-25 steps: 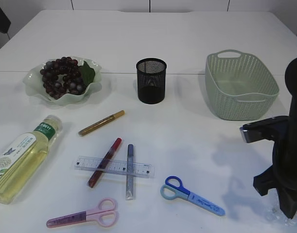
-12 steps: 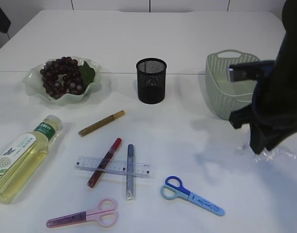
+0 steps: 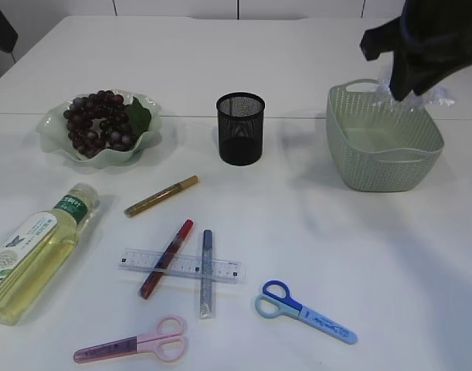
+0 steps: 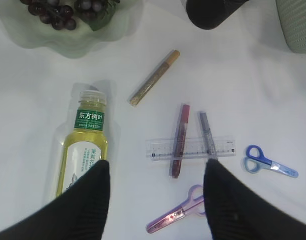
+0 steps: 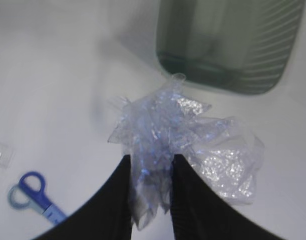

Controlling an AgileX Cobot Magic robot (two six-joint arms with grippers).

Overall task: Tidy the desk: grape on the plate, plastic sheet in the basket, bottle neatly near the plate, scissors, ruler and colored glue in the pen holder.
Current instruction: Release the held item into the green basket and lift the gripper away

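Right claw [image 5: 150,167] pinches crumpled plastic sheet [image 5: 185,142], clear at the wrist; still short of basket [image 3: 390,158]. Left claw [image 4: 155,192] gapes, empty.

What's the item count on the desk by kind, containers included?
Scissors: 2, pink, blue
Glue pens: 3, gold, red, grey
Ruler: 1
Bottle: 1
Grape bunch: 1
Plate: 1
Pen holder: 1
Basket: 1
Plastic sheet: 1
Total: 12

Pen holder [image 3: 240,128] between plate [image 3: 58,143] left and basket [image 3: 382,143] right.
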